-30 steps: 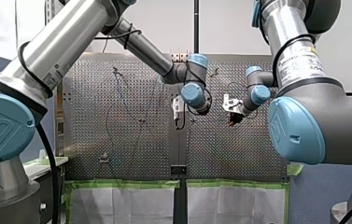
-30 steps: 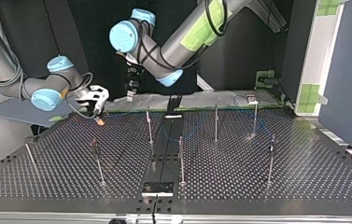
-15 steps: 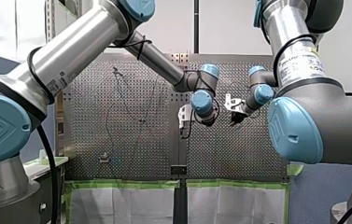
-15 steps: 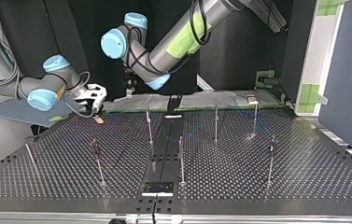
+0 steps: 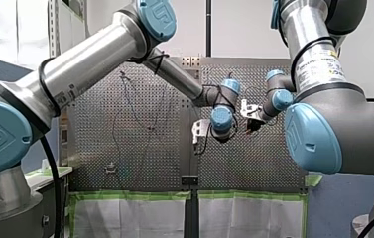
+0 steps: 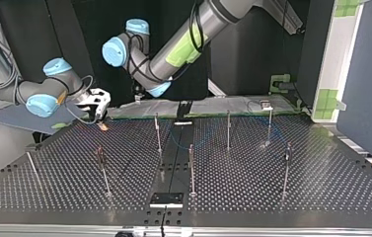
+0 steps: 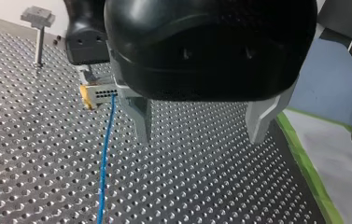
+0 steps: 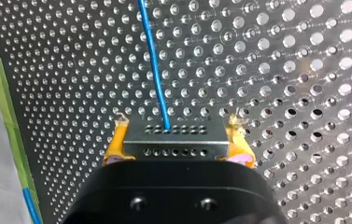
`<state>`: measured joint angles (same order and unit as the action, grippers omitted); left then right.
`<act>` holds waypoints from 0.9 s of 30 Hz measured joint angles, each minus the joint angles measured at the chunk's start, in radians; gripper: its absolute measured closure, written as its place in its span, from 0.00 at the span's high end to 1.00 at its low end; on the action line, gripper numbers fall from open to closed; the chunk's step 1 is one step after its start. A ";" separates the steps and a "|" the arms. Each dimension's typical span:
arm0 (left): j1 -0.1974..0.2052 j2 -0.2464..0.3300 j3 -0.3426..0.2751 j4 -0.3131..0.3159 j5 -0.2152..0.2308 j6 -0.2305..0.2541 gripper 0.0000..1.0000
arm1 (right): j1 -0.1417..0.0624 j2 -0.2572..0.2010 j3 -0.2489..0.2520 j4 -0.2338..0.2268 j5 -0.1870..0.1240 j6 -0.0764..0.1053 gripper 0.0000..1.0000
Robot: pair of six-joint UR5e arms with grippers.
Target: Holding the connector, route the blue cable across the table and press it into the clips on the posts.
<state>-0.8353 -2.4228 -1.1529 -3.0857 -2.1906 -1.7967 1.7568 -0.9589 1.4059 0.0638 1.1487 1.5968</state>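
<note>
The right gripper (image 8: 176,145) (yellow pads) is clamped on the connector (image 8: 173,134), over the table (image 8: 285,70) at the top view's left. The cable (image 8: 156,74) runs out from the connector. The left gripper (image 7: 198,137) hangs just beside the connector, fingers spread and empty.

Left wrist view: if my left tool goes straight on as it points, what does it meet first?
Probably the bare perforated table; the open left tool has nothing between its fingers. The blue cable runs beside one finger, apparently outside that line.
</note>
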 joint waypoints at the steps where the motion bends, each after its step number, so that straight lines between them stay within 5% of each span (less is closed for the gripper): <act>1: -0.002 -0.007 0.007 0.003 -0.007 -0.002 1.00 | 0.000 0.000 0.000 0.000 0.000 0.000 0.00; 27: -0.021 -0.188 0.224 0.153 -0.223 -0.038 1.00 | -0.001 0.000 0.000 -0.002 0.000 0.002 0.00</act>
<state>-0.8559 -2.6111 -0.9288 -2.9326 -2.4137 -1.8348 1.7553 -0.9586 1.4060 0.0614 1.1487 1.5988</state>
